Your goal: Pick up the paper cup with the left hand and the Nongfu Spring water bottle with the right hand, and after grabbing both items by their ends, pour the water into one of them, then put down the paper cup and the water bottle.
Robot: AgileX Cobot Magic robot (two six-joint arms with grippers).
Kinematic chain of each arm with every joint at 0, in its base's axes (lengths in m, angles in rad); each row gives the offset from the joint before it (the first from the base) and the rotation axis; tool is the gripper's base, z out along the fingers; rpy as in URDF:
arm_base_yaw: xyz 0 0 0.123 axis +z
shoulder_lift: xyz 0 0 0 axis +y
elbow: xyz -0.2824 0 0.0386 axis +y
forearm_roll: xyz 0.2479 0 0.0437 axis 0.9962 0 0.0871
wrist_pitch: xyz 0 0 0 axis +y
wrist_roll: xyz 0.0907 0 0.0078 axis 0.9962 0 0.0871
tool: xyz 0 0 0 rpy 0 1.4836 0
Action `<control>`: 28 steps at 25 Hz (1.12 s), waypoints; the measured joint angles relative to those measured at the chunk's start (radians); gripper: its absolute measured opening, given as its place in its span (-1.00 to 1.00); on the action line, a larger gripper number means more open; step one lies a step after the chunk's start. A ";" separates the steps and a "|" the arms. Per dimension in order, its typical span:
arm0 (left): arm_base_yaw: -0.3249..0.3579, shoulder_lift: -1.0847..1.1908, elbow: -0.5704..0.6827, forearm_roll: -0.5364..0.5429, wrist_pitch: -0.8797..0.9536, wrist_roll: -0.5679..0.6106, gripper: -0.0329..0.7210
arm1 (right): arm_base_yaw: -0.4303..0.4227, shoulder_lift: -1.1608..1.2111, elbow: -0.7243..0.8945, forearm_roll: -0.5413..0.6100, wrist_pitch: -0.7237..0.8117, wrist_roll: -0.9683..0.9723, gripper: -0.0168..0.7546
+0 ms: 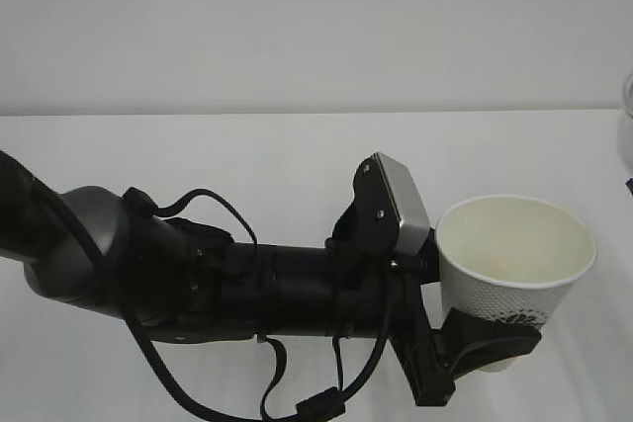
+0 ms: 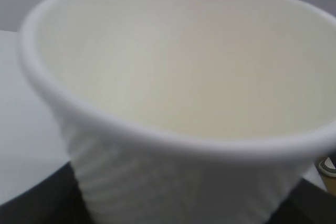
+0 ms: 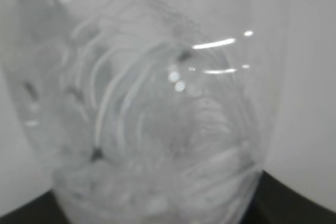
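Note:
The white paper cup [image 1: 514,264] hangs upright above the table at the right, its dark logo low on the side. My left gripper [image 1: 492,345] is shut on its lower part, with a black finger [image 2: 31,200] on each side of the ribbed wall [image 2: 173,182]. The cup's inside looks pale cream, and I cannot make out water in it. The clear water bottle [image 3: 157,108] fills the right wrist view, blurred, its ridged plastic close to the lens. My right gripper [image 3: 157,211] is shut on it, dark fingers [image 3: 296,200] showing at both lower corners. Its label and neck are out of view.
The left arm [image 1: 198,274], black with loose cables, stretches across the white table [image 1: 247,155] from the left edge. A grey block [image 1: 404,200] sits at its wrist. A sliver of something clear [image 1: 626,121] shows at the right border.

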 joint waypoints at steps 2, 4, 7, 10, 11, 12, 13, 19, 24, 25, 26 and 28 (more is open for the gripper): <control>0.000 0.000 0.000 0.002 0.004 0.000 0.51 | 0.000 0.000 0.000 0.000 0.000 -0.047 0.03; 0.000 0.000 0.000 0.004 0.004 0.000 0.51 | 0.000 0.000 0.000 0.000 0.000 -0.107 0.03; 0.000 0.000 0.000 0.006 0.004 0.000 0.51 | 0.000 0.000 0.000 0.000 0.000 -0.168 0.03; 0.000 0.000 0.000 0.008 0.004 0.000 0.51 | 0.000 0.000 0.000 0.000 -0.001 -0.216 0.03; 0.000 0.000 0.000 0.010 0.004 0.000 0.51 | 0.000 0.000 0.000 0.000 -0.001 -0.227 0.03; 0.000 0.000 0.000 0.017 0.004 0.000 0.51 | 0.000 0.000 0.000 0.000 -0.001 -0.232 0.03; 0.000 0.000 0.000 0.027 0.004 0.000 0.51 | 0.000 0.000 0.000 0.000 -0.001 -0.242 0.03; 0.000 0.000 0.000 0.045 0.004 0.000 0.51 | 0.000 0.000 0.000 0.000 -0.001 -0.315 0.03; 0.000 0.000 0.000 0.045 0.004 0.000 0.51 | 0.000 0.000 0.000 0.000 -0.005 -0.360 0.03; 0.000 0.000 0.000 0.045 0.004 0.000 0.51 | 0.000 0.000 0.000 0.000 -0.006 -0.373 0.03; 0.000 0.000 0.000 0.045 0.004 0.000 0.51 | 0.000 0.000 0.000 0.000 -0.013 -0.381 0.03; 0.000 0.000 0.000 0.045 0.004 0.000 0.51 | 0.000 0.000 0.000 0.000 -0.031 -0.401 0.03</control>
